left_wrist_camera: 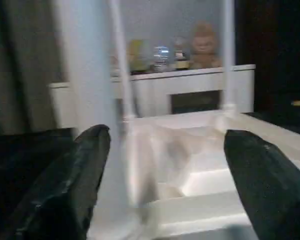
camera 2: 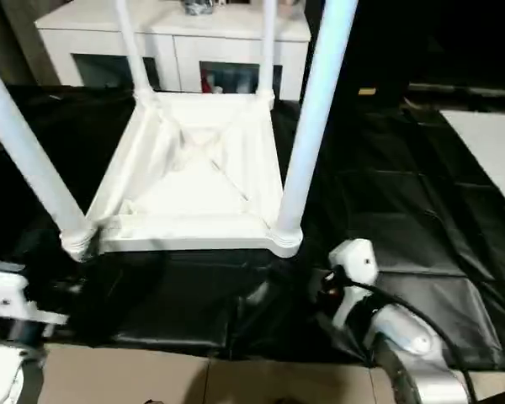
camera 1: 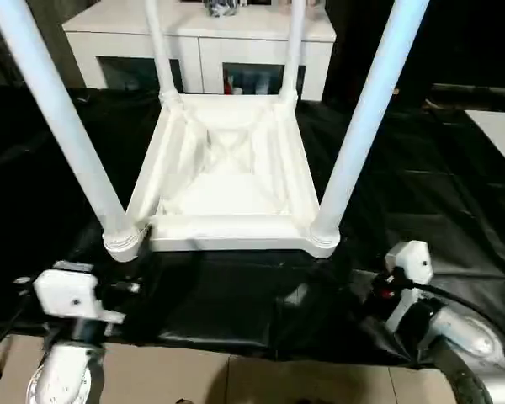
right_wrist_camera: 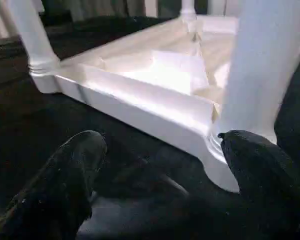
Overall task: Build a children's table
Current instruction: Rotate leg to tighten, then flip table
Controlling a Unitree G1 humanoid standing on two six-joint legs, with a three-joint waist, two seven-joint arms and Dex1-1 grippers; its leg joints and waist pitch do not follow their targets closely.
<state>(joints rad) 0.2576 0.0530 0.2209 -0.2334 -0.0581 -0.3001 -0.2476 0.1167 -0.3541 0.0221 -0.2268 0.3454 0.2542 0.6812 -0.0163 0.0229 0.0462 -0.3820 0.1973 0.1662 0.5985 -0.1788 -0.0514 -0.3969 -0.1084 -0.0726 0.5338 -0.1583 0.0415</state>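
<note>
The children's table (camera 1: 227, 181) lies upside down on a black sheet, its ribbed underside facing up. All of its round white legs stand upright in the corners: near left (camera 1: 63, 118), near right (camera 1: 362, 126), far left (camera 1: 158, 46), far right (camera 1: 295, 46). My left arm (camera 1: 67, 295) is just in front of the near left corner. In the left wrist view the left gripper (left_wrist_camera: 165, 137) is open, and that leg rises beyond its fingers. My right arm (camera 1: 408, 269) sits in front of the near right corner. The right gripper (right_wrist_camera: 157, 137) is open and empty, one finger (right_wrist_camera: 255, 160) close to the leg's base.
A white cabinet (camera 1: 202, 42) with glass-fronted compartments stands behind the table, small figurines (left_wrist_camera: 205, 45) on top. The black sheet (camera 1: 236, 311) covers the floor around the table. Bare light flooring (camera 1: 236, 379) shows at the near edge, and a white panel (camera 1: 501, 135) lies at the right.
</note>
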